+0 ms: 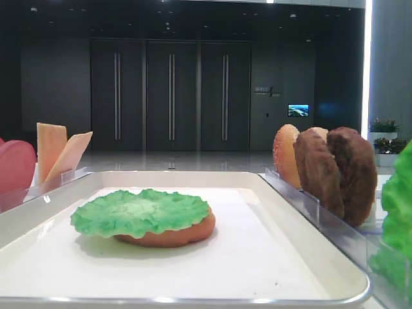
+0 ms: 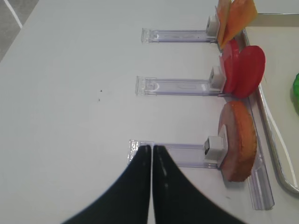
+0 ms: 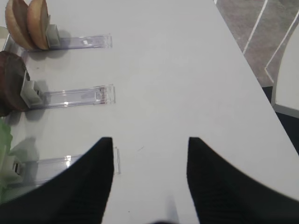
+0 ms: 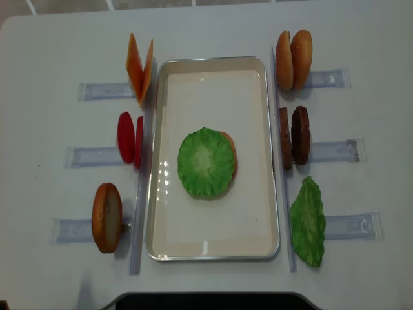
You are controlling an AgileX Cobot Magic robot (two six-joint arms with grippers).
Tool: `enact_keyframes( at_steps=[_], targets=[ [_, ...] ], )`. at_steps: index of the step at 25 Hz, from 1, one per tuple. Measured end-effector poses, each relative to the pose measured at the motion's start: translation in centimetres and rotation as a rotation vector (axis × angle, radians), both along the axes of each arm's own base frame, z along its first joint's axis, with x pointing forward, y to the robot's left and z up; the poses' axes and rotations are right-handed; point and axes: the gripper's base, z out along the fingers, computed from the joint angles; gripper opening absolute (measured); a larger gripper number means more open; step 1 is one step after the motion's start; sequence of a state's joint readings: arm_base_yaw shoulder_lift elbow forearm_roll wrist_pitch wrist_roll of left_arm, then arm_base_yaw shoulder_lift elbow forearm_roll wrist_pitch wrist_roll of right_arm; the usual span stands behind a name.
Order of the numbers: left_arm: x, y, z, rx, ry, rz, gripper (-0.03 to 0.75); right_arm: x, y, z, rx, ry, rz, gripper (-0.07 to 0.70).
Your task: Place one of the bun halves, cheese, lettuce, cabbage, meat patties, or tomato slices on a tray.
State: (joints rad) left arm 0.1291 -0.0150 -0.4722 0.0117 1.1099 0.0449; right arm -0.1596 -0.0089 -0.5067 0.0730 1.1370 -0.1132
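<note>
On the off-white tray a green lettuce leaf lies over a bun half. Left of the tray stand cheese, tomato slices and another bun half. To its right stand two bun halves, meat patties and a second lettuce leaf. My left gripper is shut and empty, over the outer end of the holder of the bun half. My right gripper is open and empty over bare table. Cabbage is out of view.
Clear plastic holders stick out sideways from both long sides of the tray. The table edge runs past the right gripper's far right, with floor beyond. Another table edge shows at the upper left of the left wrist view.
</note>
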Motion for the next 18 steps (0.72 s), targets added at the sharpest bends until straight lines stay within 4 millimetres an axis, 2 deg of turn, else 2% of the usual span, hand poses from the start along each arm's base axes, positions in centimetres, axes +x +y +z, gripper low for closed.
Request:
enact_keyframes(
  at_steps=[18],
  targets=[
    [0.0, 0.0, 0.0, 0.0, 0.0, 0.0, -0.001, 0.0, 0.0, 0.0, 0.0, 0.0, 0.0, 0.347]
  ],
)
